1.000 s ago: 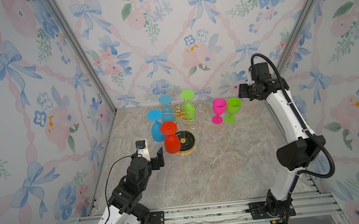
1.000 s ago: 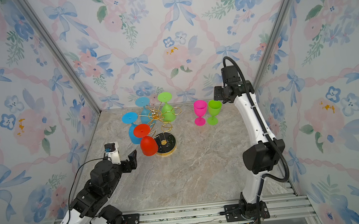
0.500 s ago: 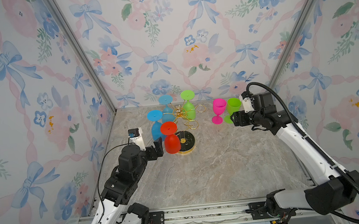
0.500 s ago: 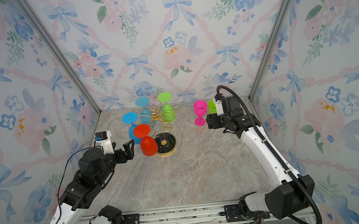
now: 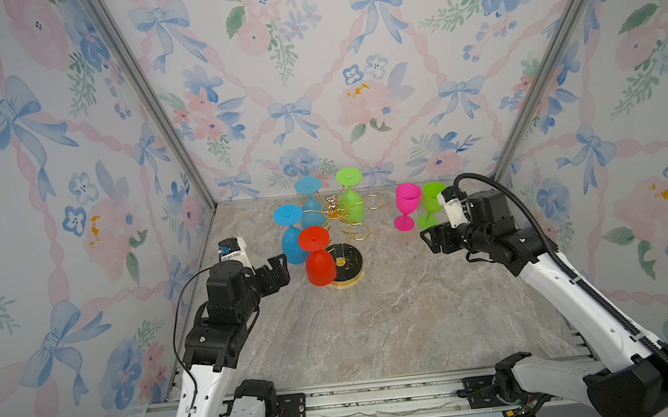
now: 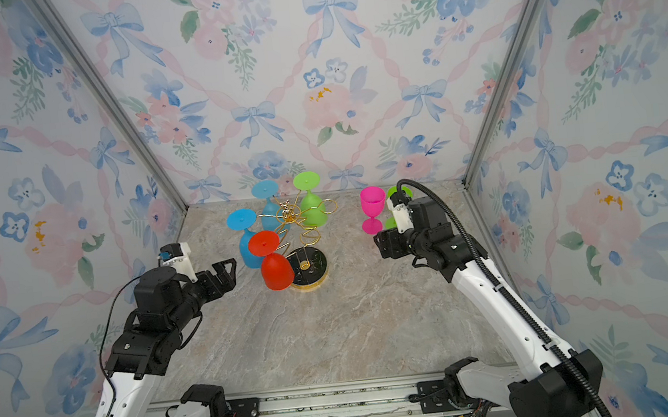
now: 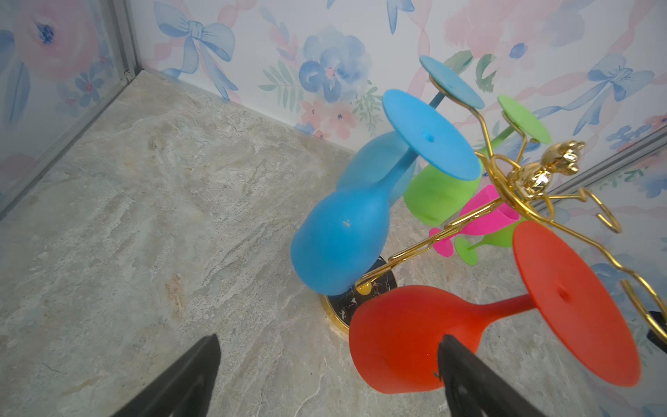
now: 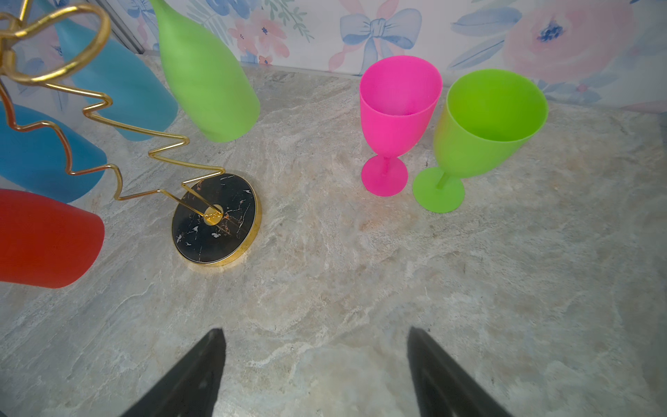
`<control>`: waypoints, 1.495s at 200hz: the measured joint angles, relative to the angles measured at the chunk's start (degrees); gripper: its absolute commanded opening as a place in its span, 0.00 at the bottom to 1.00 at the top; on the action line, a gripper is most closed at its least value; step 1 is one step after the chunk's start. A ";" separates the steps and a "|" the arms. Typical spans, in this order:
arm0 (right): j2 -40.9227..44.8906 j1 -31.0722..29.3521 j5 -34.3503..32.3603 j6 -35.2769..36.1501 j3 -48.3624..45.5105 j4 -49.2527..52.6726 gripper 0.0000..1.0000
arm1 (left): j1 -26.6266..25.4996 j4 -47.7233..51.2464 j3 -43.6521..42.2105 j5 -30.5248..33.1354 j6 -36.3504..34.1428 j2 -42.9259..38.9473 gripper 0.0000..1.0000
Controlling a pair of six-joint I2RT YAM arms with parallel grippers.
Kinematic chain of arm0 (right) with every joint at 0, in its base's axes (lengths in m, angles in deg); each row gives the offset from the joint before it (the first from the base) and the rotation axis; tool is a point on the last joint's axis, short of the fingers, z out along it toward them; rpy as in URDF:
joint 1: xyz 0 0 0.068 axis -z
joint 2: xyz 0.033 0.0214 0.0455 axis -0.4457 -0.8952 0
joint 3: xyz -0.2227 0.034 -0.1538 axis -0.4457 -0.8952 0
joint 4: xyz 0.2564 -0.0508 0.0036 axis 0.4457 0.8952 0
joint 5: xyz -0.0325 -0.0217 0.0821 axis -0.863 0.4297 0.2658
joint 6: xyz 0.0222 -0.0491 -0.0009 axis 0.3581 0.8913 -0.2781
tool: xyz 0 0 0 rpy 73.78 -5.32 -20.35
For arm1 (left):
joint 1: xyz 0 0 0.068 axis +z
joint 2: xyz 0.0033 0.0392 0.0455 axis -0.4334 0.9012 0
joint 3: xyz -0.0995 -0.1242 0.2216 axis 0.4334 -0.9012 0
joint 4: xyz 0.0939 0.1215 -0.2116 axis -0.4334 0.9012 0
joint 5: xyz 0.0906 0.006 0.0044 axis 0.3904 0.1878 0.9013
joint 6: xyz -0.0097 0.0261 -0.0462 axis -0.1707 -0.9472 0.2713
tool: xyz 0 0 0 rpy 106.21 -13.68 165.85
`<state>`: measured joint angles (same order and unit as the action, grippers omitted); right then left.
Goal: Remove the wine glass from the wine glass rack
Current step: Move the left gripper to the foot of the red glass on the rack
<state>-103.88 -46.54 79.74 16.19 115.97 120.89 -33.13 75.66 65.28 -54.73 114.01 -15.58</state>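
Stemware is hanging bowl-down from the wine glass rack (image 5: 349, 259), which is standing toward the back of the worktop (image 5: 376, 322) on its round black base. A red wine glass (image 5: 320, 267) is hanging nearest the front, two blue glasses (image 5: 293, 244) are hanging on the left side, and a hanging green glass (image 5: 351, 210) is sitting at the back.

The left pincer (image 5: 282, 271) is hovering just left of the red wine glass, with its fingers spread wide and nothing between them. In the left wrist view one finger (image 7: 465, 379) is overlapping the red bowl (image 7: 404, 346); whether they are touching cannot be told.

The right pincer (image 5: 431, 242) is hovering over the worktop to the right of the rack, its fingers apart and gripping nothing. It is sitting just in front of a pink glass (image 5: 407, 204) and an upright green glass (image 5: 432, 200), which are standing side by side.
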 measured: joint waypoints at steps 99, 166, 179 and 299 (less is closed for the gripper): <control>0.11 -2.27 -0.02 -0.55 -3.08 -2.47 0.82 | 10.86 -1.95 4.31 -26.29 8.37 4.44 0.86; 0.28 -3.43 -0.02 -0.57 -5.07 -4.83 0.82 | 10.86 -7.23 3.39 -37.13 13.46 5.01 0.81; 0.31 -3.69 -0.04 -0.57 -5.20 -5.18 0.83 | 10.86 -8.26 2.97 -38.10 14.10 5.42 0.78; 0.42 -5.42 -0.66 -1.20 -6.88 -7.26 0.83 | 9.46 -13.22 1.31 -41.55 19.32 6.84 0.64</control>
<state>-103.47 -51.96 79.08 14.99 109.09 113.63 -23.66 62.44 66.59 -96.28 133.33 -8.74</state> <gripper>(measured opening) 0.829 0.653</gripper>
